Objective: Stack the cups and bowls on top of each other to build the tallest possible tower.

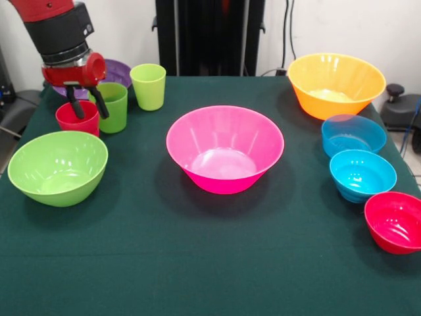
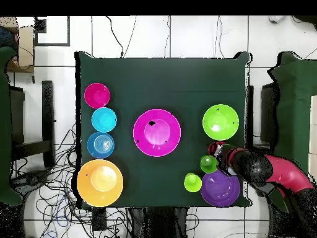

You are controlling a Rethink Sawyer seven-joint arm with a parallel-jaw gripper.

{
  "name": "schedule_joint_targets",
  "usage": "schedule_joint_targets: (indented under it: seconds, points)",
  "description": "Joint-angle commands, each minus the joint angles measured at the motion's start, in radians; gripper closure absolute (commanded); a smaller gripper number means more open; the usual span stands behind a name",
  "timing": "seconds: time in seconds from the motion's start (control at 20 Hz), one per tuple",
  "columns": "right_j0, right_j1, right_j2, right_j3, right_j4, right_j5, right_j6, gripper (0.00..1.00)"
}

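My gripper (image 1: 89, 108) is low at the table's left rear, open. One finger dips inside the short red cup (image 1: 77, 120) and the other stands between it and the green cup (image 1: 113, 105). The lime cup (image 1: 148, 85) stands to the right of them. The shallow purple bowl (image 1: 117, 70) lies behind, partly hidden by the gripper. The lime-green bowl (image 1: 58, 166), pink bowl (image 1: 225, 148) and orange bowl (image 1: 335, 84) stand apart. The small blue bowl (image 1: 353, 135), turquoise bowl (image 1: 362, 174) and red bowl (image 1: 396, 220) line the right side. Overhead, the gripper (image 2: 218, 150) covers most of the red cup (image 2: 213, 147).
All pieces stand upright and separate on the dark green tablecloth (image 1: 197, 263). The overhead view shows the arm (image 2: 272, 170) reaching in from the right over the purple bowl (image 2: 220, 188), with the green cup (image 2: 208, 163) and lime cup (image 2: 192, 182) next to it.
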Motion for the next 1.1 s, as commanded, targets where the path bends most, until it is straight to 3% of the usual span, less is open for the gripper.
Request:
schedule_joint_targets:
  seconds: [0.05,1.1]
  points:
    - [0.04,0.047,0.004,-0.082,-0.101,0.039,-0.298,0.0]
    - [0.034,0.057,0.0,-0.099,-0.132,0.04,-0.296,0.0]
